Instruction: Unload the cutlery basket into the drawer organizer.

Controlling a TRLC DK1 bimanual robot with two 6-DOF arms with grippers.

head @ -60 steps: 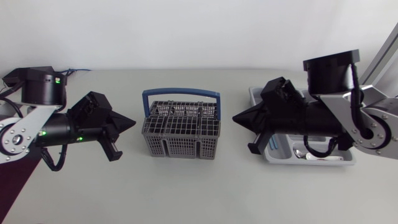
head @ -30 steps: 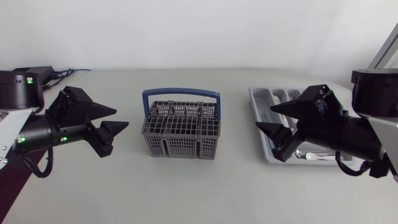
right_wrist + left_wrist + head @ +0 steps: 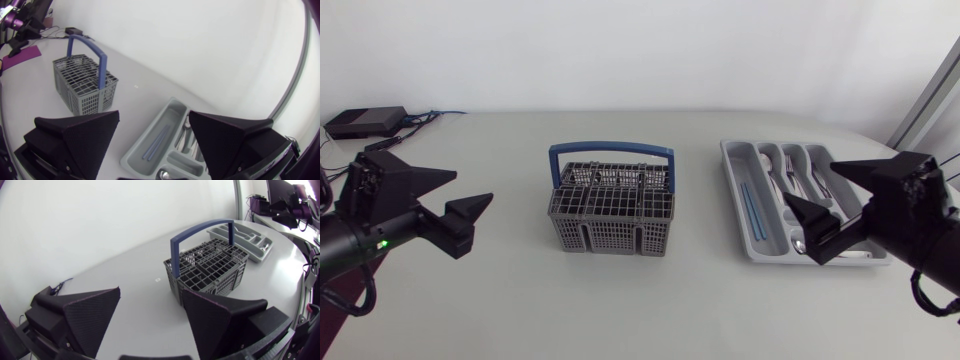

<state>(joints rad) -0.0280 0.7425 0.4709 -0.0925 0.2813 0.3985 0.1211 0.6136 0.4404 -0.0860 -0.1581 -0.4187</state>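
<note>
Grey basket (image 3: pixel 611 205) sits apart from organizer (image 3: pixel 736 200), left hand (image 3: pixel 473 188), right hand (image 3: pixel 809 183).

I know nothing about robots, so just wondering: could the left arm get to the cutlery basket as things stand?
Probably yes. The left tool sits open, pointing toward the cutlery basket, and only bare table lies between them. Its actual stretch I cannot judge.
</note>
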